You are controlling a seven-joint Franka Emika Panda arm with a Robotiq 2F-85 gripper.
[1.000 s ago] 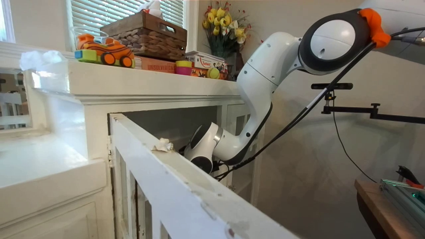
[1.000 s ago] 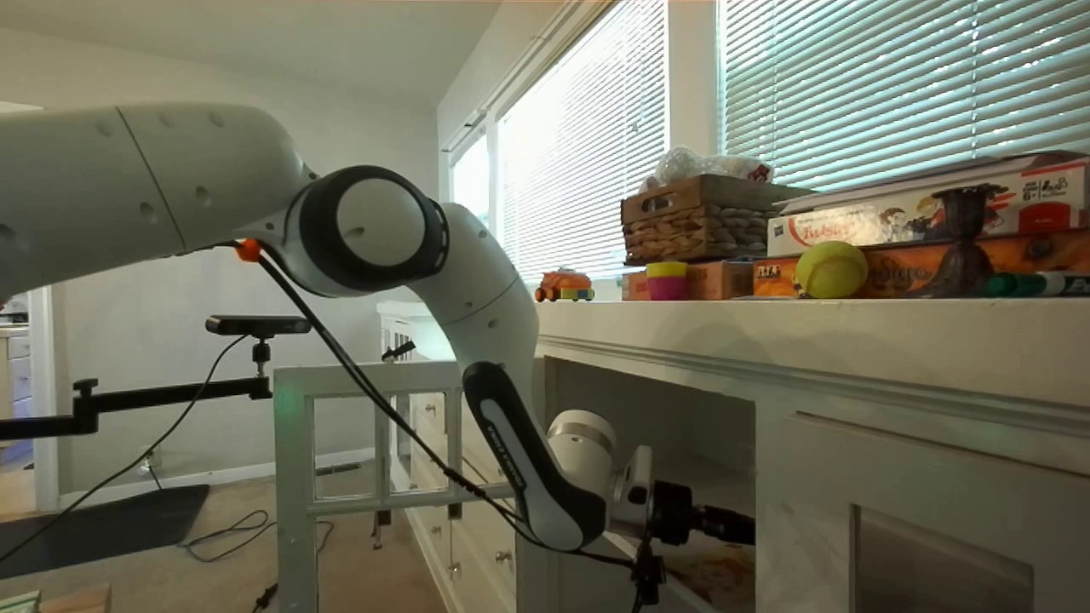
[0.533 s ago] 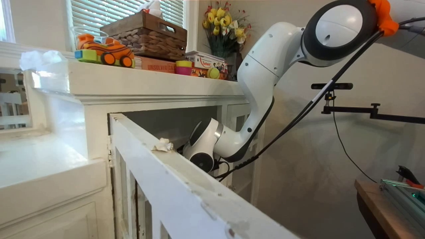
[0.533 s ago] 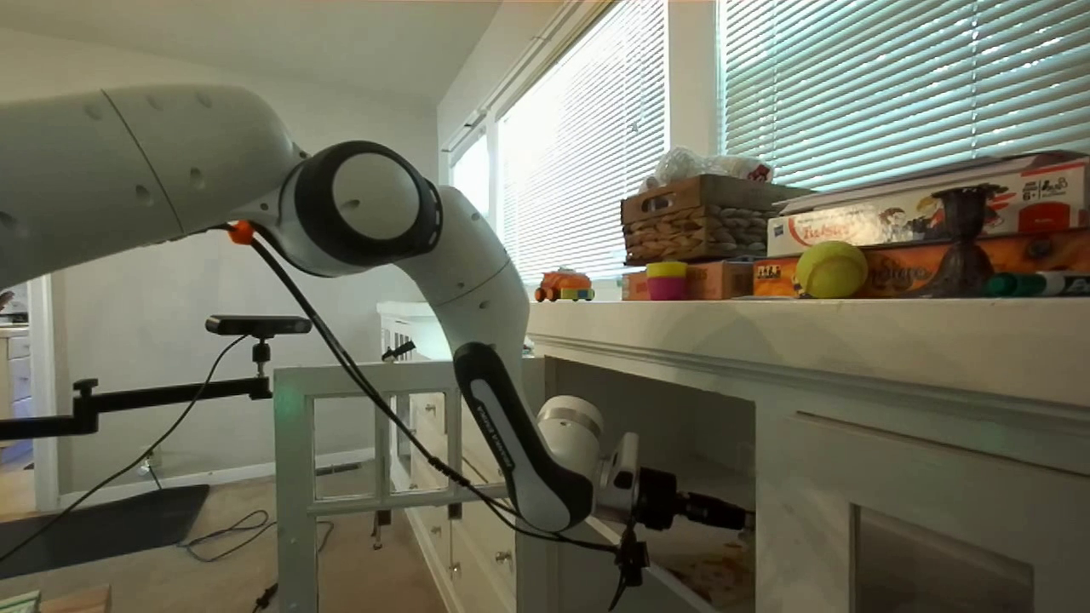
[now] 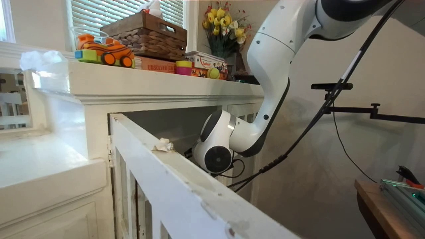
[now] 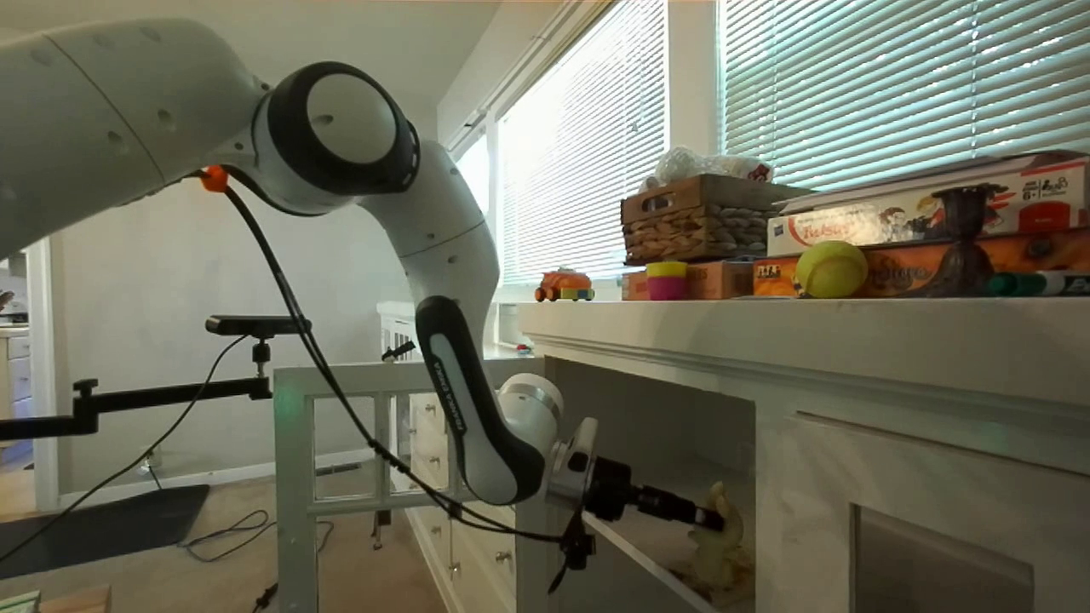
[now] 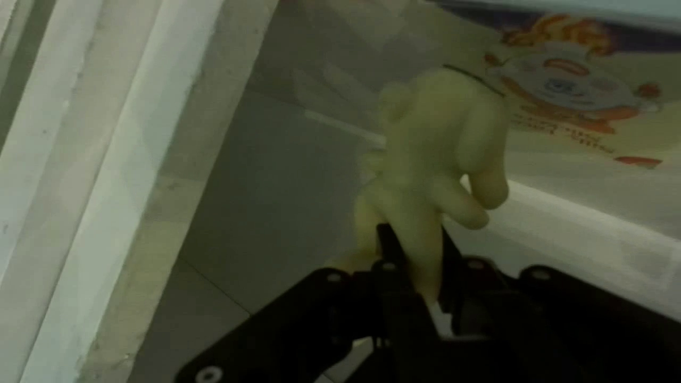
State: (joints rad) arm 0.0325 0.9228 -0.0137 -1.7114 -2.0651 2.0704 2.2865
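My gripper (image 7: 416, 231) is shut on the head end of a pale yellow soft toy (image 7: 420, 143) in the wrist view; the head end sits between the two black fingers. The toy's rounded lower body and limbs stick out beyond the fingertips. In an exterior view, the gripper (image 6: 708, 518) points into the open white cabinet (image 6: 651, 400), with the toy (image 6: 724, 545) at its tips just inside the opening. The toy's lower part is close to the cabinet floor; I cannot tell whether it touches. In an exterior view, the open cabinet door (image 5: 186, 172) hides the fingers and the toy.
A box with a printed clown-like face (image 7: 574, 85) lies inside the cabinet. The frame edge (image 7: 175, 159) is close beside the gripper. Above, the ledge (image 6: 647, 328) holds a basket (image 6: 702, 217), a toy car (image 6: 564, 285), a tennis ball (image 6: 831, 269) and game boxes. A camera stand (image 5: 352, 109) is behind the arm.
The arm has risen and drawn back from the cabinet. The gripper has tilted downward, and the yellow toy has come into view at its fingertips.
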